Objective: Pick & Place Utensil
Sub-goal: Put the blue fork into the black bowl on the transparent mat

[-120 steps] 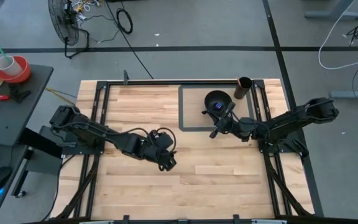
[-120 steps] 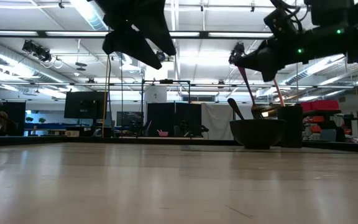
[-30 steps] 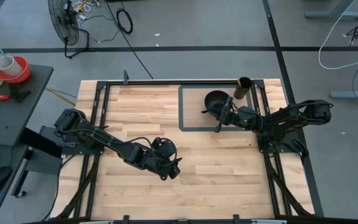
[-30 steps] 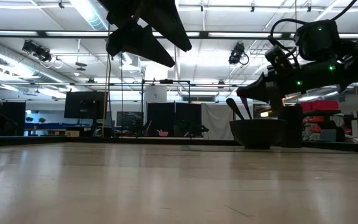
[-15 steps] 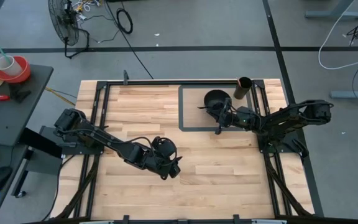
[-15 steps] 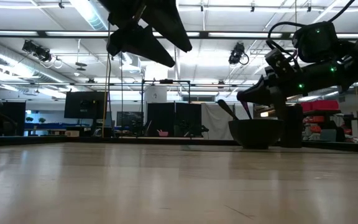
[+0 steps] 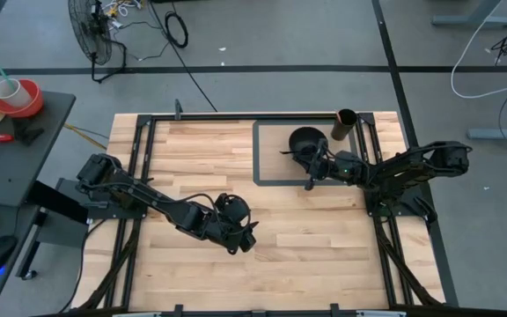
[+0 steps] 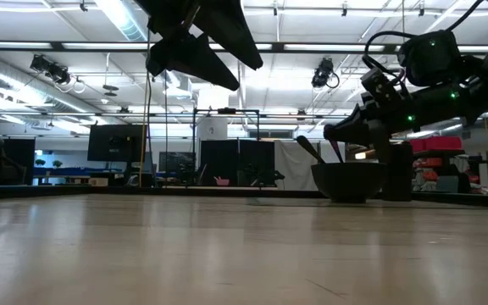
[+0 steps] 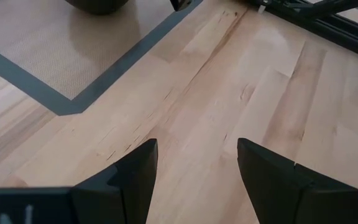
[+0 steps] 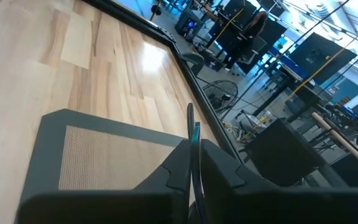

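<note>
A black bowl (image 7: 304,139) (image 8: 350,180) sits on a dark-framed mat (image 7: 257,151) at the table's far right. A dark spoon (image 8: 306,147) (image 7: 285,152) leans on the bowl's rim with its handle poking toward the left. My right gripper (image 7: 314,167) (image 8: 333,134) (image 10: 193,180) hangs just over the bowl's near side, shut on a thin purplish utensil (image 8: 336,152) (image 10: 191,134). My left gripper (image 7: 239,232) (image 9: 194,168) is open and hovers above bare wood near the table's middle. My right gripper pinches the thin utensil's shaft (image 10: 192,155) between its two fingers (image 10: 219,169), which lie across it and come from the table's right, slanting down. The utensil hangs below the gripper and its lower end (image 8: 337,158) dips into the bowl.
A brown cylindrical cup (image 7: 345,123) stands just right of the bowl at the far edge. Black frame rails (image 7: 144,167) run along the table's left, right and far sides. Bare wood (image 7: 306,246) lies between the two arms and toward the near edge.
My right gripper has dipped slightly toward the bowl, still shut on the utensil. The dark spoon in the bowl has tipped further over toward the table's left, its handle now lower.
</note>
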